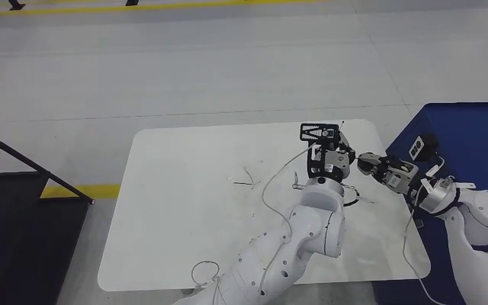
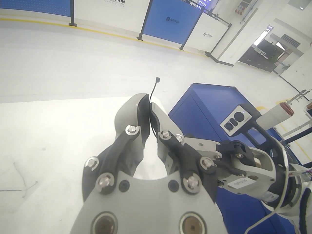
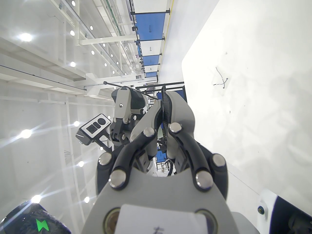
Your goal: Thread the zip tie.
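Both arms meet in the air above the far right part of the white surface [image 1: 191, 206], close to its edge and beside a blue cabinet [image 1: 450, 130]. The left gripper [image 2: 149, 103] comes up from the near side. Its fingers [image 2: 136, 113] are pressed together on a thin black zip tie [image 2: 157, 80]. The tie's small square head pokes out just beyond the fingertips, and a short bit of strap shows in the gap lower down between the fingers. The tie is held clear of the surface, not lying on it.

The right gripper [image 3: 162, 103] reaches in from the cabinet side, so the two sets of fingertips sit just beside each other, nearly nose to nose. Its fingers are closed as well. From its own wrist view, the strap runs from the head, past the left fingertips, and straight into the tips of the right fingers. So it looks pinched there too, though the contact itself is too fine to see clearly.

Farther in toward the middle of the surface, well apart from both grippers, lie a few loose thin strands [image 1: 248, 180], crossed over one another.
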